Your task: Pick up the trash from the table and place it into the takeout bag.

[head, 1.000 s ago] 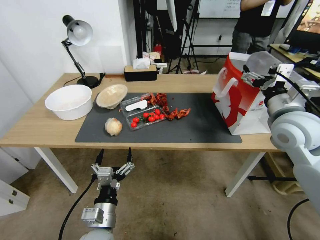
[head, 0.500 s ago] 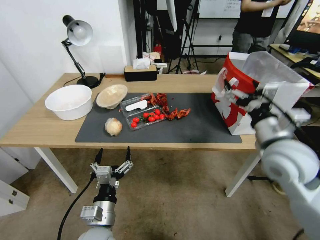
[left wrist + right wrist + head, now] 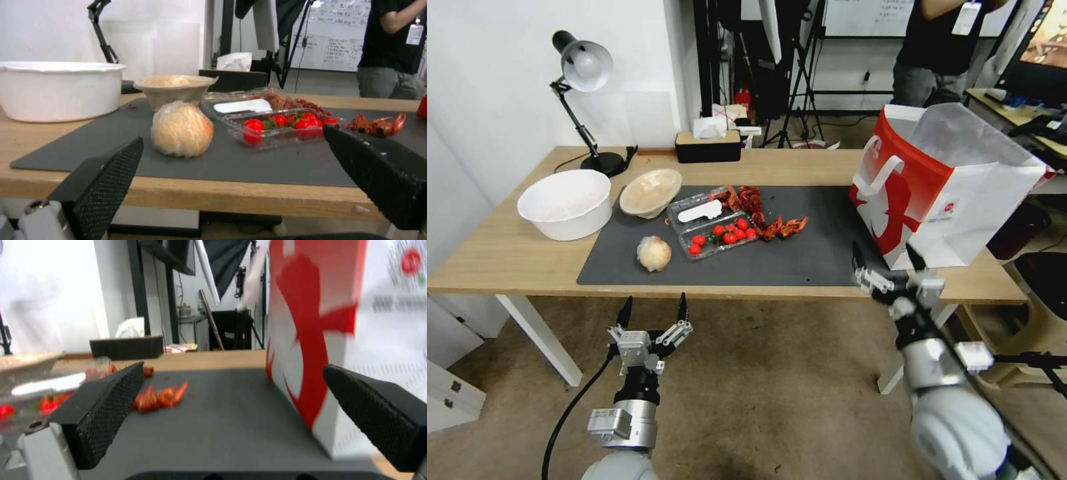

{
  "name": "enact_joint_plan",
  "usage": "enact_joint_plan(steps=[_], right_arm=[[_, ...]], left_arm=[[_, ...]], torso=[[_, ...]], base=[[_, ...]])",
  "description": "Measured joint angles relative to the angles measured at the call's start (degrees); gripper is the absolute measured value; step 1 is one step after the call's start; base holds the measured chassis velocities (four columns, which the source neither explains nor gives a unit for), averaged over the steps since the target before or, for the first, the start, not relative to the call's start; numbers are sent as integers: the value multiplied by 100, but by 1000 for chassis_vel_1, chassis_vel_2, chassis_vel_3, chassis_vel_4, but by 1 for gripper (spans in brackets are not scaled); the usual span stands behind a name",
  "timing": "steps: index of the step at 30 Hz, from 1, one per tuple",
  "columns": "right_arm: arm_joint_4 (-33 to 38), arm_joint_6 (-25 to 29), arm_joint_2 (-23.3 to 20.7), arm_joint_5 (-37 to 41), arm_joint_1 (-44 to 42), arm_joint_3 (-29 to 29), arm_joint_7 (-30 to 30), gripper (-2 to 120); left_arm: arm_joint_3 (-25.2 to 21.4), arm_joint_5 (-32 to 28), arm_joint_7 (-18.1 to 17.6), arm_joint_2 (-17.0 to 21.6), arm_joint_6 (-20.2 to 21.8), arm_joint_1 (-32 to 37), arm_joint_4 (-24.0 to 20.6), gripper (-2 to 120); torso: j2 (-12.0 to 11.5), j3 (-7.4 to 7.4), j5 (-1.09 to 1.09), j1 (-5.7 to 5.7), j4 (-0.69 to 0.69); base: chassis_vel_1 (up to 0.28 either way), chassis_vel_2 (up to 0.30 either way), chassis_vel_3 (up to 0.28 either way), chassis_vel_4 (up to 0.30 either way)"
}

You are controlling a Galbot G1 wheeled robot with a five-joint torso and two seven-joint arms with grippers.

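- Down from the takeout bag has come the right gripper: a second ago it was up at the bag's rim, and it now sits low at the near edge of the table, just in front of the bag's near corner, fingers spread wide and empty.
- Left gripper has barely shifted; it hangs below the table's near edge, in front of the pale wrinkly ball, fingers wide apart and holding nothing.
- Bag stands upright and open at the right end of the dark grey mat, close to the table's right edge.
- Beige shallow bowl leans tilted on the mat's far left corner, next to a white basin.
- Clear plastic clamshell with cherry tomatoes lies mid-mat, and red crayfish shells are scattered just beside it.
- Between those shells and the bag the mat is bare, leaving open room.
- Small red logo with tiny print marks the bag's white side; it is too small to read.
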Motion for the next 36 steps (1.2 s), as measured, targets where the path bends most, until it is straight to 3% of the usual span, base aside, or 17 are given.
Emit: enact_joint_plan(steps=[7,9,16,28,32,33,36], right_arm=[[-289,444,184,-82,-172,-56,-86,100],[-479,803,349,-132,-289,-115,-170,100],[-673,1116,533,-162,-362,-154,-295,100],[-779,1190,649,-94,-460,-193,-405,100],[-765,1182,669,-94,-507,-222,-411,100],[-725,1122,668,-94,-515,-224,-409,100],[-674,1064,666,-94,-536,-224,-405,100]], left_arm=[[12,-1,9,-7,-6,-4,8,100],[12,-19,9,-3,-7,-1,7,100],[7,-39,7,7,-7,6,4,100],[-49,-81,22,24,-89,-73,97,100],[-109,-204,-90,231,122,-302,66,100],[-198,-298,-48,406,459,-430,41,100],[-266,-558,-23,641,786,-583,-52,100]], torso=[[0,0,1,0,0],[0,0,1,0,0],[0,1,1,0,0],[0,0,1,0,0],[0,1,1,0,0],[0,1,0,0,0],[0,1,0,0,0]], base=[[0,0,0,0],[0,0,0,0],[0,0,0,0],[0,0,0,0],[0,0,0,0],[0,0,0,0],[0,0,0,0]])
